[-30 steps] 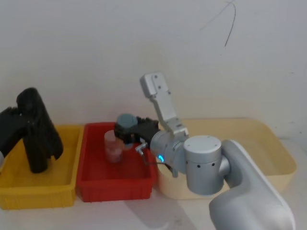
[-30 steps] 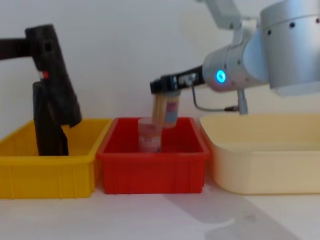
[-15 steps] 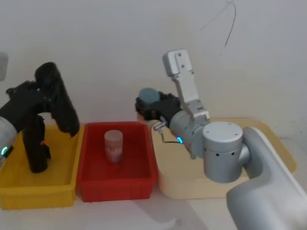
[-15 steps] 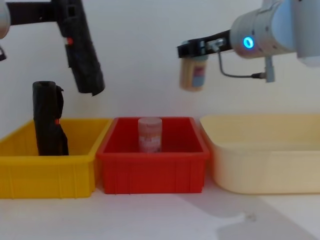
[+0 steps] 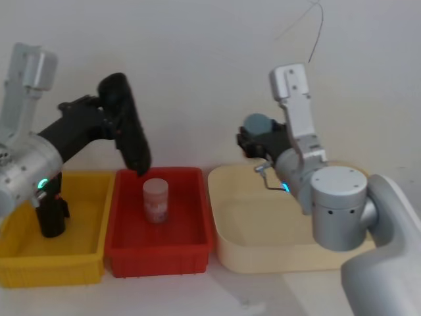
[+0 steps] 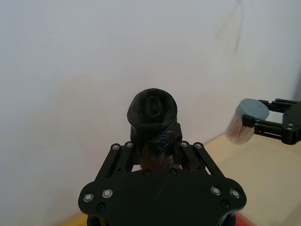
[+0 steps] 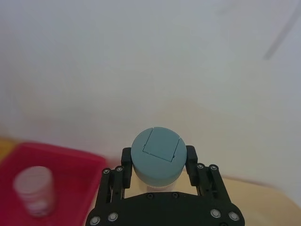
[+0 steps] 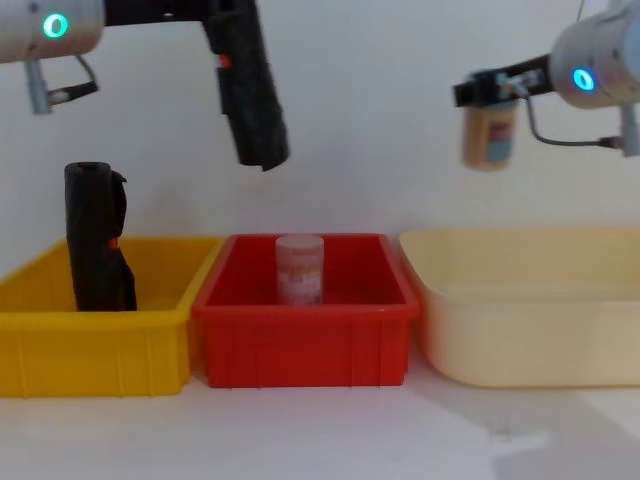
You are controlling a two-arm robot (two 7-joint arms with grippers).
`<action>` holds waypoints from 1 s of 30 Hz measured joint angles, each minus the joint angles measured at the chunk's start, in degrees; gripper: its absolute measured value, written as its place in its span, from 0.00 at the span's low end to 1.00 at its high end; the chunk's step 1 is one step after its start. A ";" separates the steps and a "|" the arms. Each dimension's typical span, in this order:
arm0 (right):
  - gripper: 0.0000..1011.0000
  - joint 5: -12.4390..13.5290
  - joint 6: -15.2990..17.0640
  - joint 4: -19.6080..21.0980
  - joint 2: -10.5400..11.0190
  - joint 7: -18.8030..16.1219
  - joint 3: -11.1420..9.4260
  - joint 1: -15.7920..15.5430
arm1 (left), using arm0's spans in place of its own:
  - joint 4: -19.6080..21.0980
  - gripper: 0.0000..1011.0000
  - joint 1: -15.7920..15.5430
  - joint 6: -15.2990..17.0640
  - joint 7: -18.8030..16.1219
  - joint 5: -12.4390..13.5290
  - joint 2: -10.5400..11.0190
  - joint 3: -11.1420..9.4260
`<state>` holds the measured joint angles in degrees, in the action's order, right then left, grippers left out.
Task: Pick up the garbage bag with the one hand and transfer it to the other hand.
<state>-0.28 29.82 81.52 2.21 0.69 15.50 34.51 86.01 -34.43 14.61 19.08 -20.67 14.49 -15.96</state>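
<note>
**Bag aloft, handover not yet made.**

We see the left tool point(image 6: 156, 147) clamped on the garbage bag point(image 8: 245, 90). The bag hangs tilted above the red bin's point(image 8: 300, 345) left side, well apart from the right tool point(image 7: 158, 160). That tool is closed on a lidded jar point(image 8: 489, 130) over the cream tub point(image 8: 520, 310), so we judge it must shed the jar before taking the bag. The bag's lower end is hidden in the left wrist view, and the jar's contents are hard to make out.
</note>
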 joint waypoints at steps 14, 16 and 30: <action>0.65 -2.14 2.25 1.34 2.00 5.01 -4.91 -2.83 | -10.66 0.34 -8.35 -2.00 6.53 -0.73 -2.92 -4.99; 0.65 -2.28 2.62 1.52 2.21 5.35 -5.49 -3.27 | -12.05 0.34 -9.37 -2.20 7.28 -0.75 -3.26 -5.64; 0.69 -2.49 3.84 2.23 2.57 5.45 -6.97 -5.29 | -18.38 0.34 -13.26 -2.65 9.57 -0.59 -4.66 -8.69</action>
<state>-2.77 33.65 83.75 4.79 6.14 8.53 29.22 67.63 -47.68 11.96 28.65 -21.26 9.83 -24.65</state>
